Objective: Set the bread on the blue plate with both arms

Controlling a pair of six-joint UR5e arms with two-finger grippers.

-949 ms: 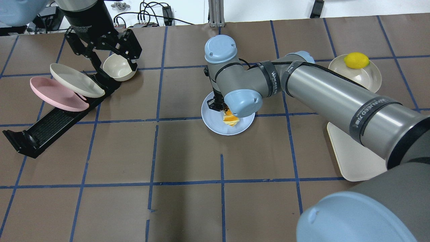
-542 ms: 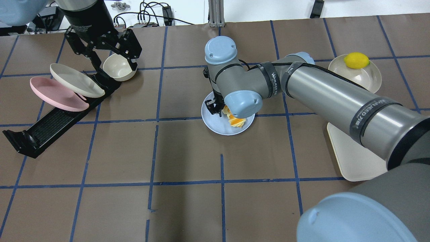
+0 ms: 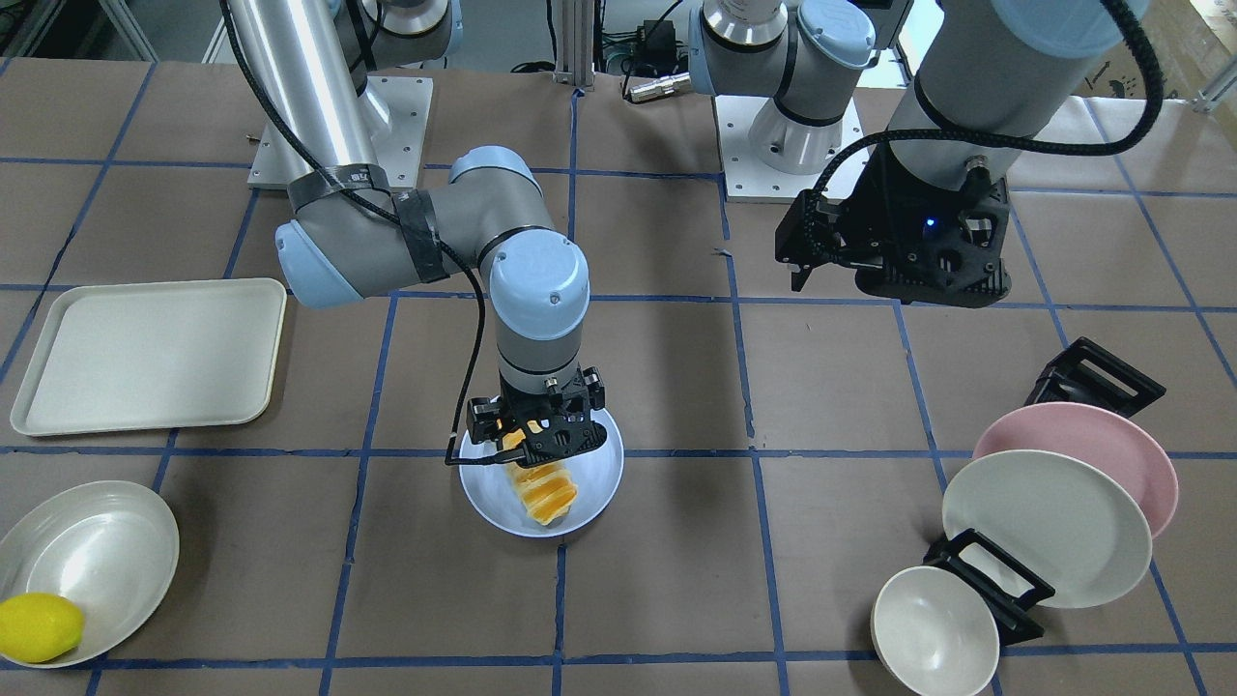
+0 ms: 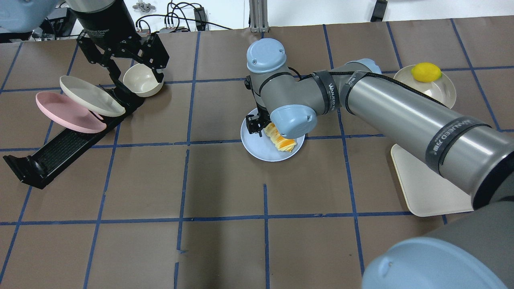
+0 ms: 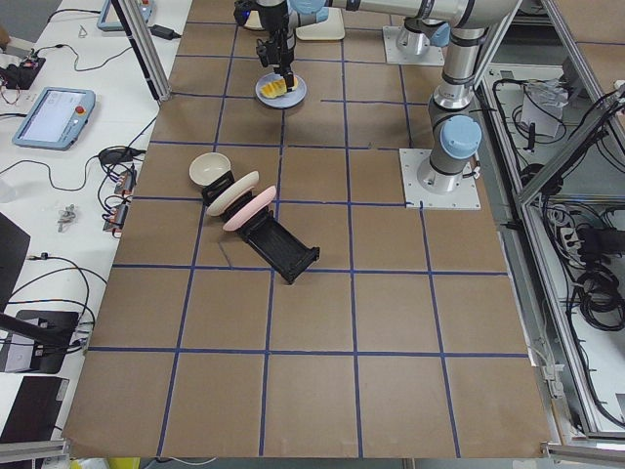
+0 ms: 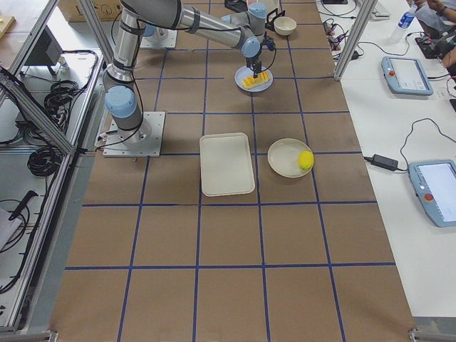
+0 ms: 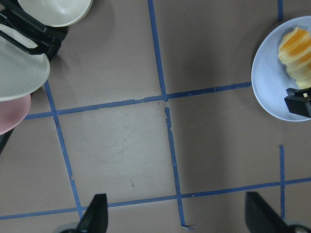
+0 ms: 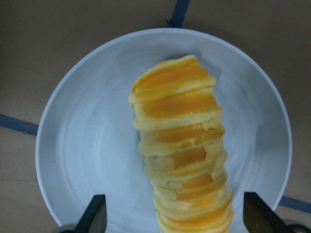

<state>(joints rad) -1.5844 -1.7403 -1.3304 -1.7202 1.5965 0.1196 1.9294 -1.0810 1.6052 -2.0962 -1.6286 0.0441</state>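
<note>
The bread (image 8: pixel 180 155), a ridged orange and cream loaf, lies flat on the blue plate (image 8: pixel 87 145) near the table's middle. It also shows in the overhead view (image 4: pixel 282 141) and the front view (image 3: pixel 544 491). My right gripper (image 8: pixel 176 216) hangs just above the loaf's near end, jaws wide apart and not touching it. In the overhead view my right gripper (image 4: pixel 259 124) is partly hidden by the wrist. My left gripper (image 4: pixel 128 60) is open and empty, held high over bare table beside the dish rack, far from the plate (image 4: pixel 257 151).
A black dish rack (image 4: pixel 60 148) at the left holds a pink plate (image 4: pixel 64 114) and a cream plate (image 4: pixel 90 96), with a cream bowl (image 4: pixel 140 82) beside them. A cream tray (image 4: pixel 425 188) and a bowl (image 4: pixel 439 94) with a lemon (image 4: pixel 425 72) are at the right.
The bread went from hanging tilted under my right gripper to lying flat on the blue plate. The right wrist rose and shifted slightly back. The left arm stayed still.
</note>
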